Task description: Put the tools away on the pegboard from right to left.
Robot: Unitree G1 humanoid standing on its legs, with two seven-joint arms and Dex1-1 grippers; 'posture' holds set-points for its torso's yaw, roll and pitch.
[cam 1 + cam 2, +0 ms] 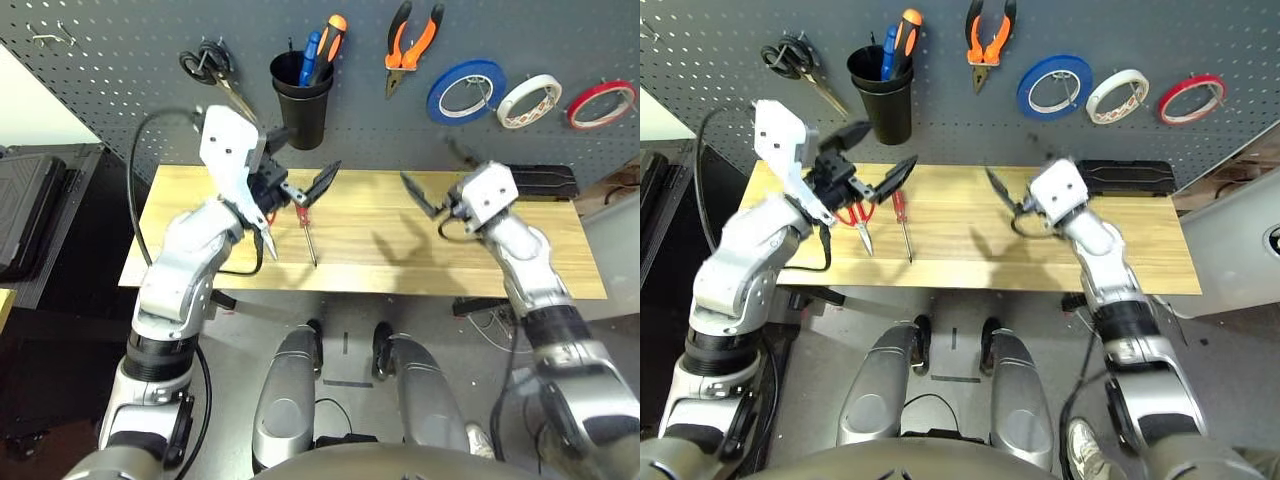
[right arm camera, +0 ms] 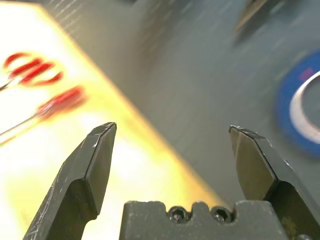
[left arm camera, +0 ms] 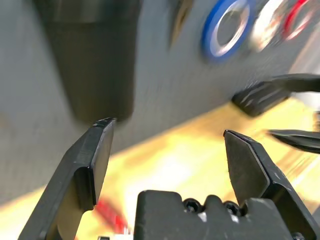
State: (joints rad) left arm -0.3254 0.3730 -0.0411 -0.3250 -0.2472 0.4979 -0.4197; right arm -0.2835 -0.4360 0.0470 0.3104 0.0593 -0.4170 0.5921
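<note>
The dark grey pegboard (image 1: 120,60) stands behind the wooden table (image 1: 370,250). On it hang the orange-and-black pliers (image 1: 413,45) and the cream-white tape roll (image 1: 528,100). The slim red-handled screwdriver (image 1: 306,228) lies on the table's left half, and the red-handled scissors (image 1: 852,215) lie just left of it. My left gripper (image 1: 305,180) hovers open and empty above the screwdriver and scissors. My right gripper (image 1: 437,175) is open and empty over the table's right half, away from every tool. The right wrist view shows the scissors (image 2: 30,70) and screwdriver (image 2: 60,102) far off.
Black-handled scissors (image 1: 205,65), a black cup (image 1: 300,95) holding other screwdrivers, a blue tape roll (image 1: 465,90) and a red tape roll (image 1: 600,103) are on the pegboard too. A flat black box (image 1: 540,180) lies at the table's back right.
</note>
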